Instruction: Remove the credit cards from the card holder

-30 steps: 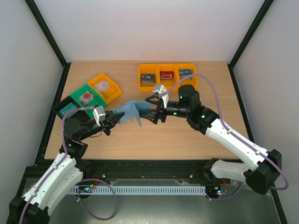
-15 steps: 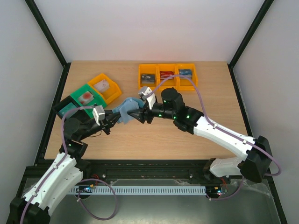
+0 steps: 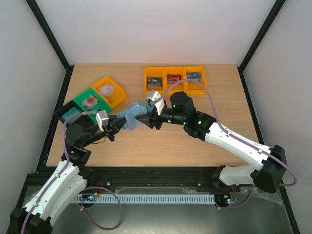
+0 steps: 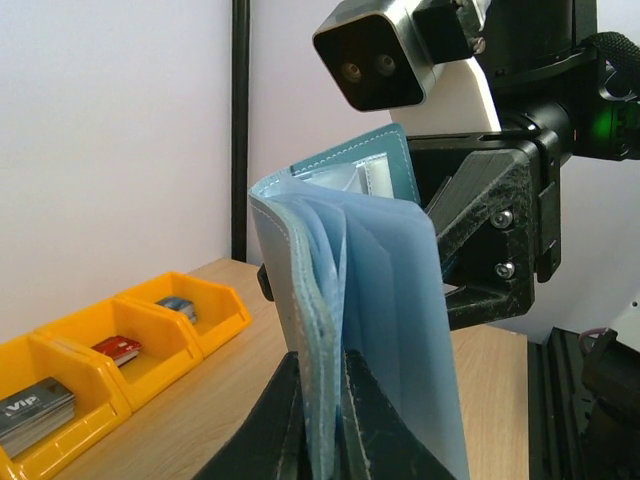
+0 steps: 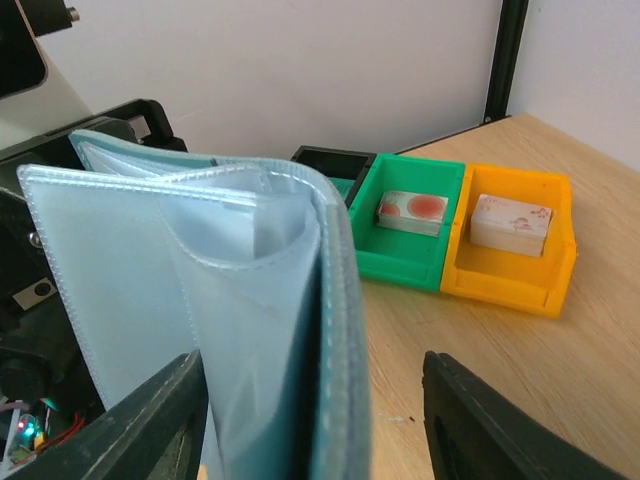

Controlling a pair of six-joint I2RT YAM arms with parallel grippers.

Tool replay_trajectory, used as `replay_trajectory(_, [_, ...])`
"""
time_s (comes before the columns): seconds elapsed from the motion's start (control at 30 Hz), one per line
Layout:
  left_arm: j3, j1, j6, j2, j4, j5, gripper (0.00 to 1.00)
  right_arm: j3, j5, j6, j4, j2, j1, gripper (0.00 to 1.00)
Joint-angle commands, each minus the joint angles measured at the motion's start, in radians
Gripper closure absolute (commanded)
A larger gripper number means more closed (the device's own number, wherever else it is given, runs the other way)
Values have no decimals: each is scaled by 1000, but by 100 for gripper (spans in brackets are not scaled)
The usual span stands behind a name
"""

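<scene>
Wooden worktop (image 3: 161, 146) boxed in by white walls and black frame posts. Above its middle, card holder (image 3: 131, 116) held up off the wood between left end effector (image 3: 118, 127) and right end effector (image 3: 146, 119). Teal-blue outer cover, paler blue-grey leaves inside with stitched edges, clear pocket sleeves fanned apart like book pages, standing upright on the lower edge in the left wrist view. Left end effector pinched tight on that lower edge, fingers (image 4: 265, 430) closed against the leaves. Right end effector parted, one finger on each side of the fanned leaves, a gap showing between the teal cover and the finger beside it; no firm grip visible there. Cannot tell whether any pocket holds a card. Beyond right end effector, row of three orange bins (image 3: 175, 88) with credit cards (image 3: 154, 82) inside: dark grey, red, blue. Beyond left end effector, black bin (image 5: 330, 158), green bin (image 5: 400, 265) and single orange bin (image 5: 500, 285) side by side, a pale card in each of the last two, red-spotted in the green.
</scene>
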Motion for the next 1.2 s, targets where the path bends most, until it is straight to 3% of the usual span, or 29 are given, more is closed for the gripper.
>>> replay_trajectory(0.0, [-2,7,-8,-21,56,7,98,42,30,-55,-80,-22,-3,45])
replay_trajectory(0.13, [-7,12,0,-39,51,7,98,59,11,-70,-111,-35,-7,44])
replay_trajectory(0.3, [-16,25,-9,-64,46,4,98,63,4,-104,-157,-71,-16,31])
replay_trajectory(0.67, [-20,33,-4,-76,48,7,98,76,17,-121,-213,-128,-85,31])
replay_trajectory(1.03, [-29,33,-12,-72,62,4,98,107,-134,5,-102,0,-69,43])
replay_trajectory(1.17, [-31,33,-15,-75,51,0,98,119,-134,24,-61,40,-10,54])
